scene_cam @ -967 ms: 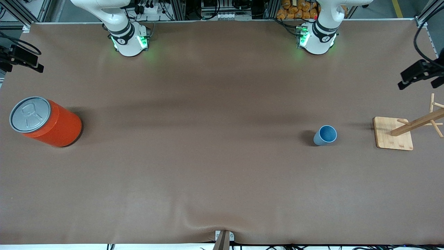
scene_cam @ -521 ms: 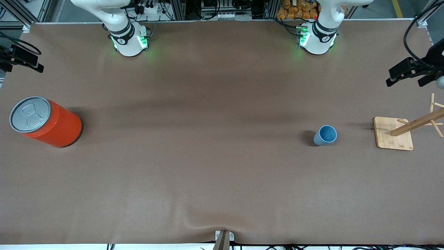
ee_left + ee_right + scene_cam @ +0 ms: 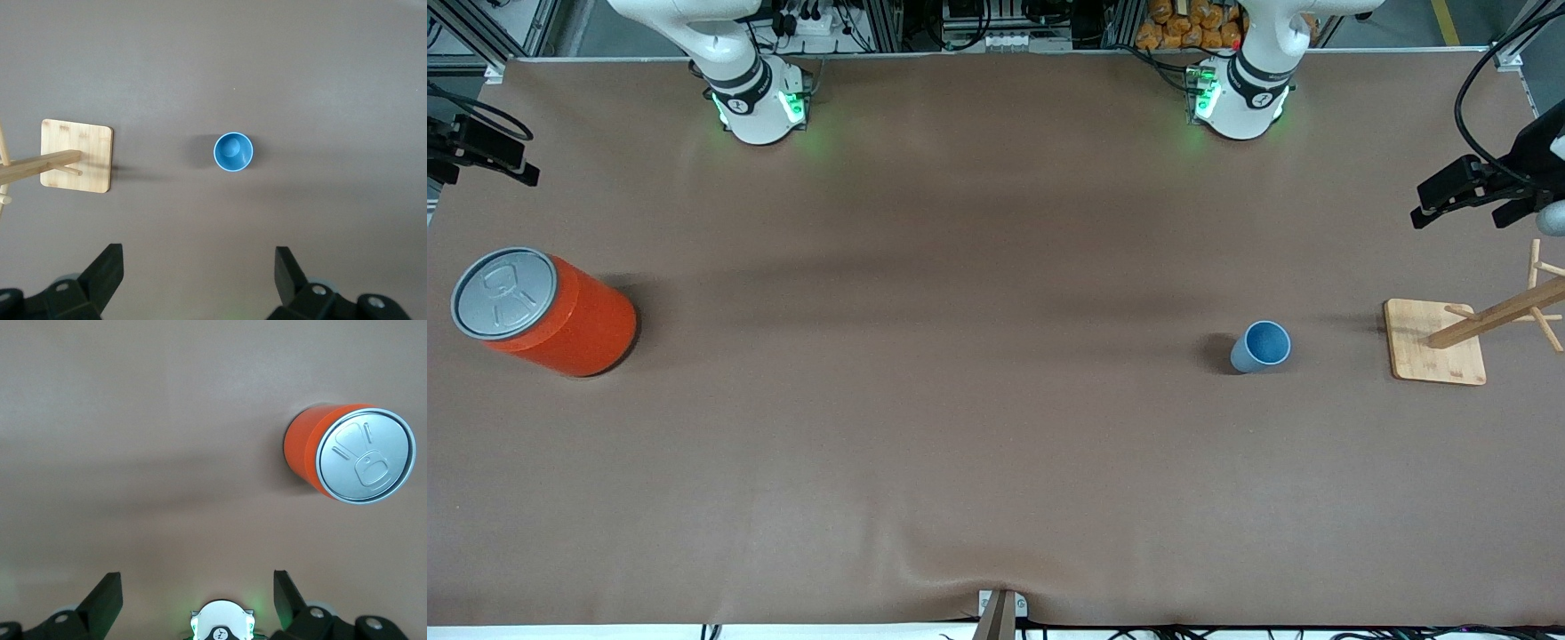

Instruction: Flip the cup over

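Standing upright amid bare table, cup; both hands wide open, empty.

— What does the table look like?
— Covered in a brown, matt sheet, smooth but faintly grainy, with a soft wrinkle at the edge nearest the front camera.

— And the cup?
— Matt light-blue, plastic by the look, smooth, with a deeper blue inside.

— The orange can?
— Smooth orange wall with a slight sheen, and a dull grey metal-looking lid with embossed lines.

— The rack?
— Pale unpainted wood with visible grain, base and pegs alike.

— The left gripper?
— Black fingers, matt, plastic-looking.
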`<state>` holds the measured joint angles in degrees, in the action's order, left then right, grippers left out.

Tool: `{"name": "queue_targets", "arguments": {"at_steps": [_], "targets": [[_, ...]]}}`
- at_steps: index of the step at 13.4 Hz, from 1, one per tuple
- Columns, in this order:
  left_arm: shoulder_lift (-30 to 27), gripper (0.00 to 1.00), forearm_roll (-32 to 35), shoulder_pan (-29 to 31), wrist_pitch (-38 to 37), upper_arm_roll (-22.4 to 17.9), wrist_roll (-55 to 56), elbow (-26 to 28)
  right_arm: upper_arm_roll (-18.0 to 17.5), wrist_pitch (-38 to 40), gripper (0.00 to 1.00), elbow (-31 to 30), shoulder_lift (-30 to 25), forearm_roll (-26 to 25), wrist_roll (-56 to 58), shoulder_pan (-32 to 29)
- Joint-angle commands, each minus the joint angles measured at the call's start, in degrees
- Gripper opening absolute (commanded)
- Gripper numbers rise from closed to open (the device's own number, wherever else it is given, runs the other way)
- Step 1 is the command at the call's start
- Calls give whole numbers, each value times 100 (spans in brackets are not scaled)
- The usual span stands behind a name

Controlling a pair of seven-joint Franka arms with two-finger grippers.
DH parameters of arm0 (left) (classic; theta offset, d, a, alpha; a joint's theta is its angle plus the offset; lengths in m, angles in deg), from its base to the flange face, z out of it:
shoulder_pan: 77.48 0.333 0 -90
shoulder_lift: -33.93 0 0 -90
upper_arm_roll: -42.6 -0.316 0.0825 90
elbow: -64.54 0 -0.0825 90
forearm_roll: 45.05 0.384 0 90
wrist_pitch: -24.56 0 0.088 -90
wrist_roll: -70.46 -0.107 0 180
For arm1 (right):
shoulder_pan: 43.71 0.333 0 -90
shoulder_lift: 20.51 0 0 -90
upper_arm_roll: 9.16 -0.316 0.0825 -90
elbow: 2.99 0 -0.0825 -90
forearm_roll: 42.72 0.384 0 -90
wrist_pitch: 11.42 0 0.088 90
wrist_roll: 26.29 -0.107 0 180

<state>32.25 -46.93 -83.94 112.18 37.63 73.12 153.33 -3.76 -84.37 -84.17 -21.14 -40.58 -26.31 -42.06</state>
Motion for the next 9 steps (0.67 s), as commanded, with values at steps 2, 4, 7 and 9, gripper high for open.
{"name": "queue_targets", "arguments": {"at_steps": [2, 4, 7, 9], "targets": [[27, 100, 83, 4, 19, -4, -38, -89, -4, 62, 100, 84, 18, -47, -6, 20], [36, 100, 91, -31, 19, 5, 15, -99, -4, 62, 100, 84, 18, -47, -6, 11], [89, 100, 91, 4, 19, 5, 33, -90, -4, 62, 100, 84, 18, -47, -6, 11], [89, 100, 83, -22, 19, 5, 41, -90, -4, 62, 100, 84, 18, -47, -6, 11]]}}
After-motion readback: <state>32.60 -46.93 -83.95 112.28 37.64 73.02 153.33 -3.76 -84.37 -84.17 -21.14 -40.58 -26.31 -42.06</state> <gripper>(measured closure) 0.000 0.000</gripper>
